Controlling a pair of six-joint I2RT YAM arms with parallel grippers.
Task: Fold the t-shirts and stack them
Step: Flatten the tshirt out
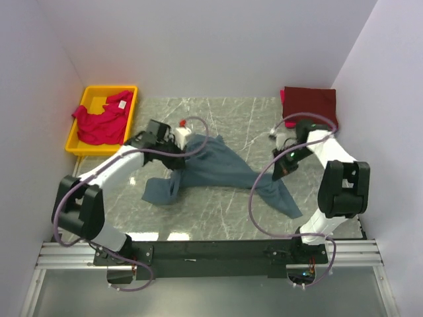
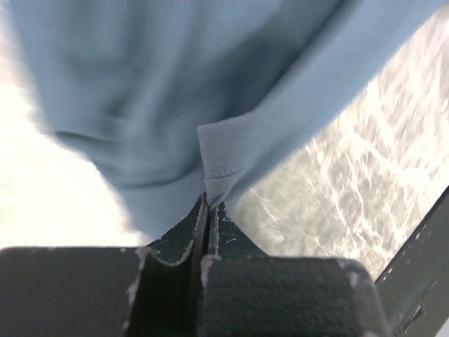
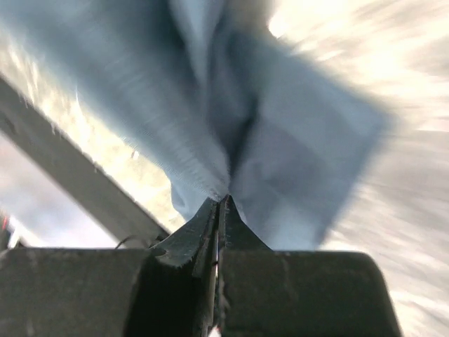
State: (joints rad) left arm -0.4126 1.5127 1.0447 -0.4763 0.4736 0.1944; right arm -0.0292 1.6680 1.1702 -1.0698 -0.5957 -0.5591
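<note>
Grey marbled worktop (image 1: 225, 214) carries the blue-grey t-shirt (image 1: 221, 165), lying crumpled across its middle. My left pincer (image 2: 208, 210) is clamped tight on a hemmed edge of it (a small fold pokes up past the tips), and my right pincer (image 3: 221, 209) is pinched closed on another bunch of the same cloth. The pinkish-red t-shirt (image 1: 102, 124) lies in the yellow bin (image 1: 109, 88) at far left; the maroon t-shirt (image 1: 309, 102) sits folded at the far right corner.

The t-shirt (image 1: 218, 165) in the middle is plain slate blue-grey, 1 t-shirt (image 1: 102, 122) is bright pinkish-red and 1 t-shirt (image 1: 309, 104) is dark maroon. The bin (image 1: 109, 88) is yellow. The table (image 1: 231, 119) is grey marble with white veins.
</note>
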